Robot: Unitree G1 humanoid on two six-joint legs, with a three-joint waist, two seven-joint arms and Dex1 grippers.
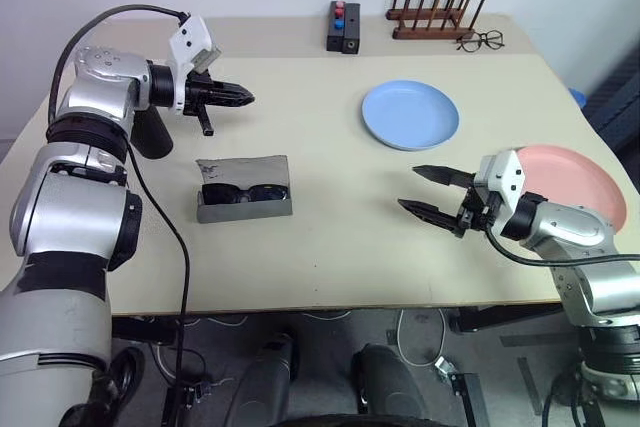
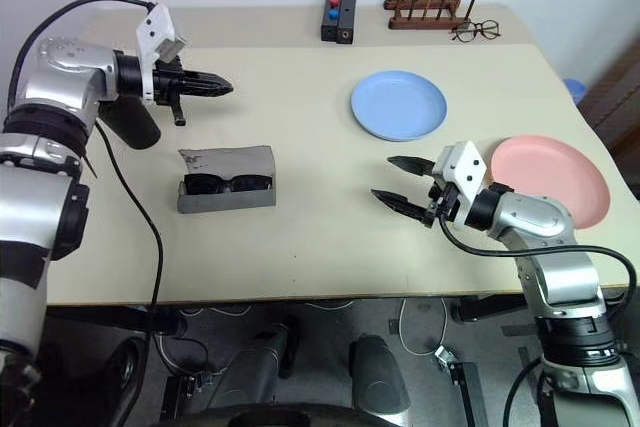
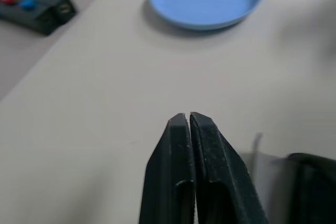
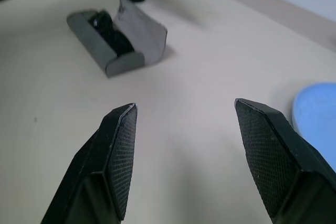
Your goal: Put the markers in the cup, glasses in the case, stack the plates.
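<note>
The black sunglasses (image 1: 243, 192) lie inside the grey case (image 1: 245, 169), whose flap stands open. My left gripper (image 1: 247, 97) hovers above the table behind the case, shut, with nothing between its fingers (image 3: 181, 145). The black cup (image 1: 150, 133) stands behind my left forearm, partly hidden by it. No markers are in view. The light blue plate (image 1: 410, 114) rests at the centre right and the pink plate (image 1: 578, 179) near the right edge, apart from each other. My right gripper (image 1: 408, 188) is open and empty, just left of the pink plate, pointing towards the case (image 4: 118, 43).
A black box with red and blue buttons (image 1: 343, 27), a wooden peg rack (image 1: 432, 15) and thin-rimmed clear spectacles (image 1: 482, 41) sit along the table's far edge. Bare tabletop (image 1: 330, 217) lies between the case and my right gripper.
</note>
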